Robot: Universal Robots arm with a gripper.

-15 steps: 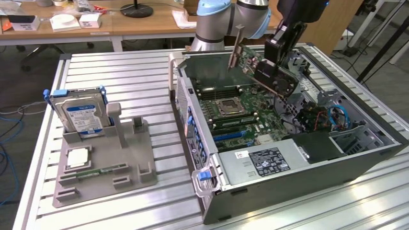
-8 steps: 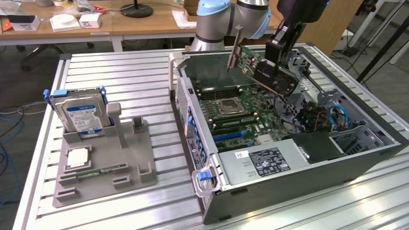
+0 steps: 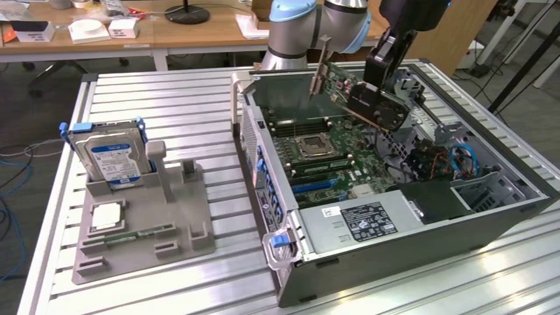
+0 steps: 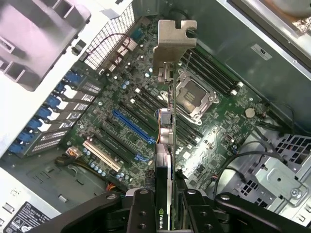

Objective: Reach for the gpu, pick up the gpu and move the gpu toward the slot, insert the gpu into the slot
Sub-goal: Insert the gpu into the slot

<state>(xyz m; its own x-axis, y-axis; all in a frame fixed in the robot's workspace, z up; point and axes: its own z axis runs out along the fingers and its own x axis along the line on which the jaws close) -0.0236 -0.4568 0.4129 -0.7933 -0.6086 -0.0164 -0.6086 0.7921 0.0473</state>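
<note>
Arm over the open case. Tool is clamped on the gpu, one finger on each face of the card. In the wrist view the tool shows at the logo end, and the gpu runs away from the camera edge-on.

Gpu is held in the air, clear of the motherboard and touching nothing but the tool. It hangs above the socket and memory area, toward the far side of the case. From outside it looks tilted, not yet level with the board.

Bracket is at the end away from the tool. Likely reason: it has to meet the rear openings of the case, so gripping the opposite end leaves both the bracket and the contact edge free.

The grip across the faces keeps the thin card on edge, the way a slot takes it.

Long blue slot lies off to one side of the card's line in the wrist view, so the card is not over it. The blue slots sit nearer the camera than the card in the exterior view. Judgement: pick-up done, carry under way, no insertion.

On the tabletop, at the exterior view's left and well apart from the case, a grey holder keeps a hard drive upright.
</note>
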